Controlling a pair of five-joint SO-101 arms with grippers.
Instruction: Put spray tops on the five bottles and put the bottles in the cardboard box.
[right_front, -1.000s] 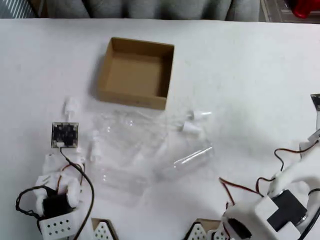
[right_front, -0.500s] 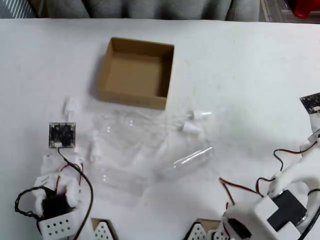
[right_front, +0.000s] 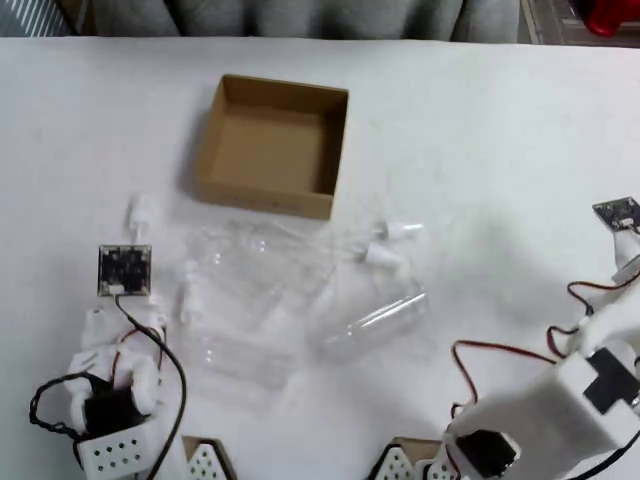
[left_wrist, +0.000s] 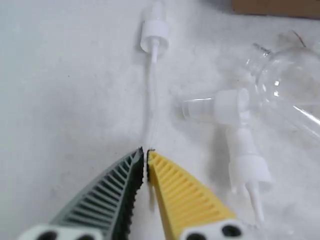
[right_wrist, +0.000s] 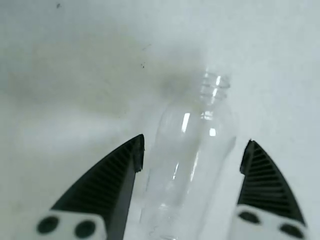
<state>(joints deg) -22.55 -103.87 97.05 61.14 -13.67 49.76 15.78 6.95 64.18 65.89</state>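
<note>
Spray top (left_wrist: 153, 40): lies flat on the table (right_front: 500, 120), pump head pointing away from the left claw (left_wrist: 145, 152). That claw is closed tight, its grey and yellow tips pinching only the far end of the thin dip tube. No bottle is fitted to this top.

Clear bottle (right_wrist: 192, 135): lies on its side on the table, threaded neck bare, between the two black fingers of the right claw (right_wrist: 194, 144). That claw is spread wide, a finger on either side of the body, touching neither wall and holding nothing.

Remaining stock: a heap of clear bottles (right_front: 255, 300) lies just in front of the cardboard box (right_front: 265, 195), with several further spray tops (right_front: 397, 231) beside it. The box holds nothing, so in my judgement no bottle is finished.

Risks noted:
- The hold on the tube is at its very end. On lifting, the heavier pump head would likely droop or swing, the tube may bend or slide out, and aiming it into a narrow neck would be unreliable.
- The bottle is smooth and round. If one finger meets it first, it may roll or squirt out of the closing claw.
- Clear plastic on a pale table makes edges hard to judge, so a misplaced grasp is plausible.
</note>
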